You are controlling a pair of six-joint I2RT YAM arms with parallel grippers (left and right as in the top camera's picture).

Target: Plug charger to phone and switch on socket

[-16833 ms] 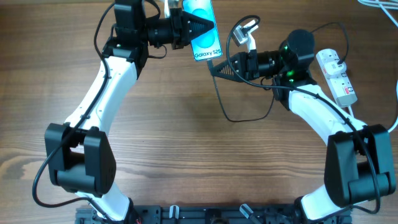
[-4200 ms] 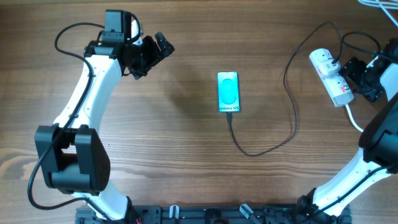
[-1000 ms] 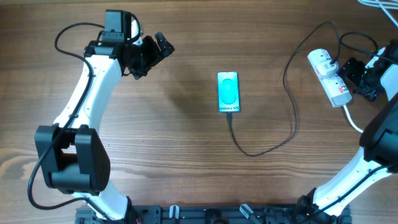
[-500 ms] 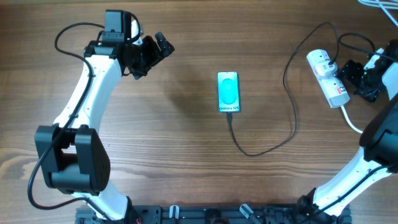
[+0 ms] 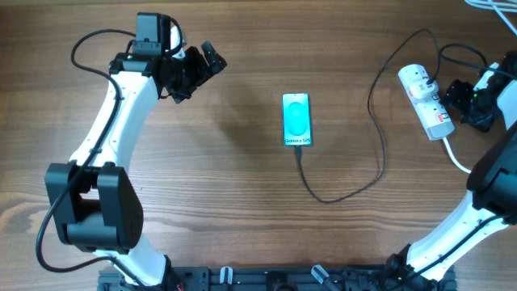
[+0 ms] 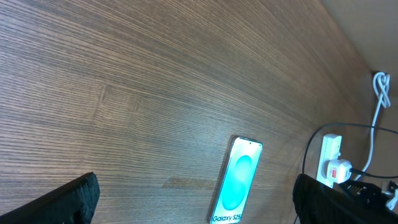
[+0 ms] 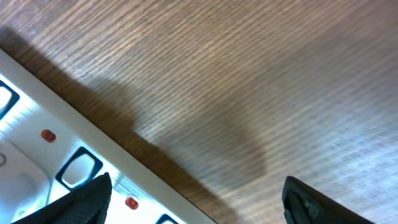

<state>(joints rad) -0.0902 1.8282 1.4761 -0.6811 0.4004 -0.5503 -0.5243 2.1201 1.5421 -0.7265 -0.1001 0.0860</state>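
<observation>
The phone lies flat mid-table with its cyan screen up; it also shows in the left wrist view. The charger, a thin black cable, runs from the phone's near end, loops right and climbs to a white plug on the socket. The socket, a white strip with red marks, lies at the far right. My right gripper stands open right beside the socket's right edge, one finger over the strip. My left gripper hangs open at the back left, holding nothing.
A thick white cord leaves the socket's near end toward the right table edge. More white cable lies at the back right corner. Bare wood spreads around the phone.
The socket has shifted slightly left beside the right gripper, whose jaws have opened wide. The left arm has set the phone, with its cable, down on the table.
</observation>
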